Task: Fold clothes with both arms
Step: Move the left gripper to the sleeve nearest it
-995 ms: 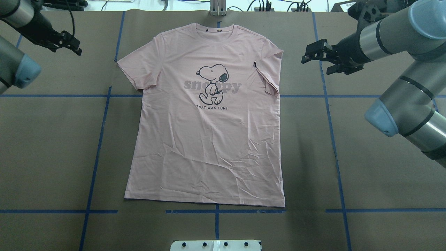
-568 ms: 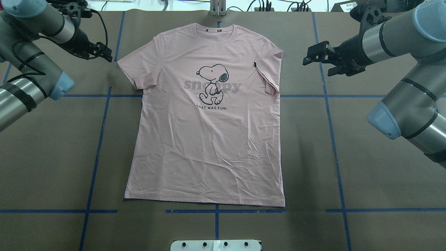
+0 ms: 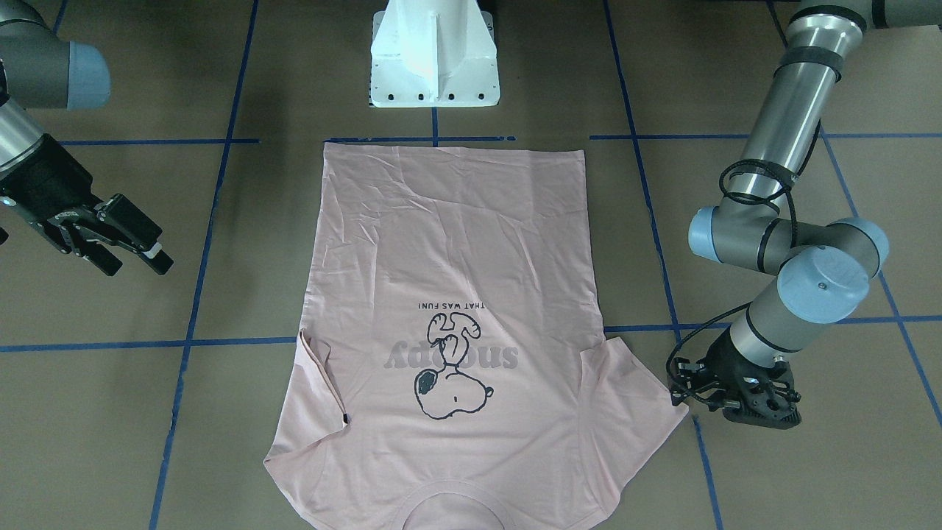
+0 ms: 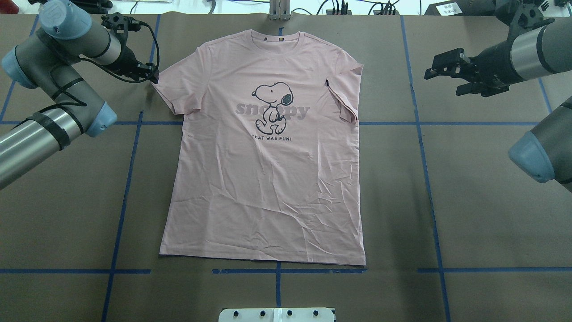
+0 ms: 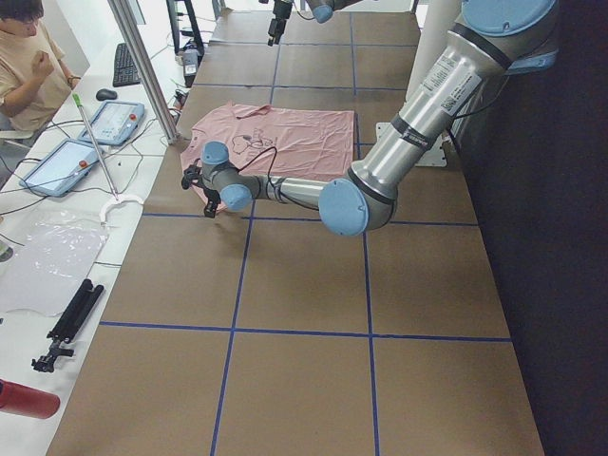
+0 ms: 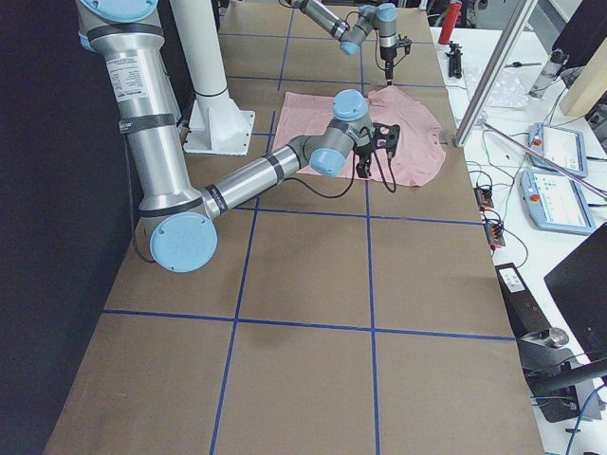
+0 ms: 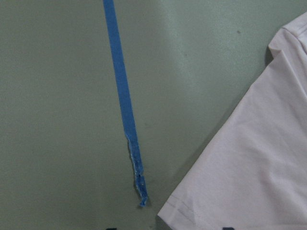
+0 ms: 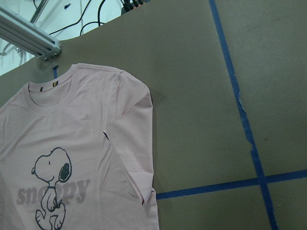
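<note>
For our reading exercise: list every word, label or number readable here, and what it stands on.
"snoopy": grey lettering across the pale pink short-sleeved T-shirt.
"THAT WAS FUN!": small black capitals under the black-outlined cartoon dog print.
Dark collar labels, white arm stickers: too small to read.

Left tool point(image 4: 151, 75), right tool point(image 4: 442, 82): jaws parted

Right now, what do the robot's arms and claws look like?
The left arm and right arm are silver-grey tubes with light blue joint caps and black bands. A black cable loops along the left arm. The left claw and right claw are black, each with two fingers.
</note>
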